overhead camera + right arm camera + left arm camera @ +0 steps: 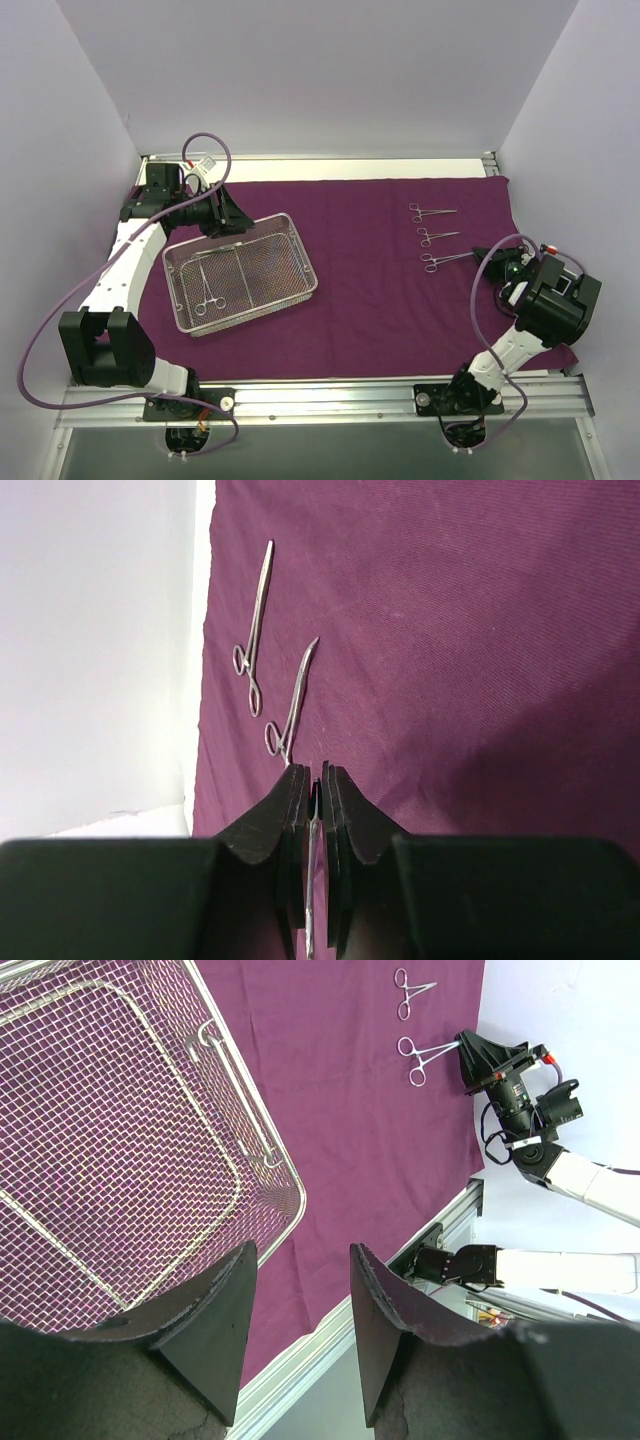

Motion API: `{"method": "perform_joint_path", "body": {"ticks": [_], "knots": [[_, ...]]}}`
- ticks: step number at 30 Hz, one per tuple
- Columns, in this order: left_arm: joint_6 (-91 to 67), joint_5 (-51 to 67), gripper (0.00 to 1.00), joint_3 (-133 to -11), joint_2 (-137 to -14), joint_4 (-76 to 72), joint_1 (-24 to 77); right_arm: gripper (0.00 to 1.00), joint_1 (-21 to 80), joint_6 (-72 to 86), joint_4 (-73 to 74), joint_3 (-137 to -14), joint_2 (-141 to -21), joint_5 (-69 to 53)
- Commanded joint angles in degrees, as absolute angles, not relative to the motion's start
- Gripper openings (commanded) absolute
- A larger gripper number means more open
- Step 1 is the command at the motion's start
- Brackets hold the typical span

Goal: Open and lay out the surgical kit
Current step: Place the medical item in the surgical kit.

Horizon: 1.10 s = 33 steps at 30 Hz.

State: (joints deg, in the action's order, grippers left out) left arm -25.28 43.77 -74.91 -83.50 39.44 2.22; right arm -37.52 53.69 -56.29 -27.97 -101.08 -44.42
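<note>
The dark purple cloth (370, 300) lies spread flat over the table. The wire-mesh tray (300, 262) sits on its left part, with a scissor-handled clamp (204, 288) inside. Two clamps (432, 211) (438, 236) lie in a row on the right. A third clamp (447, 260) lies below them. My right gripper (497, 262) is shut on its tip end, and the thin silver shaft (313, 820) shows between the pads. My left gripper (232, 218) is open and empty above the tray's far edge; its fingers (215, 1320) frame the cloth.
The aluminium rail (330, 395) runs along the near edge of the table. White walls close in on the left, back and right. The cloth's far edge (205, 630) is close to the two laid-out clamps (252, 630) (290, 705).
</note>
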Motion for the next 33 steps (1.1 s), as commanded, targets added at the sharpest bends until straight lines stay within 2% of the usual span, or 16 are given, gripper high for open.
{"method": "perform_joint_path", "body": {"ticks": [1,18,33], "knots": [[-25.05,45.09,0.51,-75.06,-83.06,38.32,1.67,0.0,-38.76,52.82,-58.27,-28.83,-100.98,-44.21],[-25.14,45.44,0.51,-75.06,-83.23,38.14,1.14,0.01,-39.02,55.99,-62.67,-29.8,-102.92,-42.19],[-25.4,45.88,0.51,-74.27,-82.97,37.79,0.79,0.17,-38.41,51.51,-56.08,-30.06,-102.39,-40.78]]}}
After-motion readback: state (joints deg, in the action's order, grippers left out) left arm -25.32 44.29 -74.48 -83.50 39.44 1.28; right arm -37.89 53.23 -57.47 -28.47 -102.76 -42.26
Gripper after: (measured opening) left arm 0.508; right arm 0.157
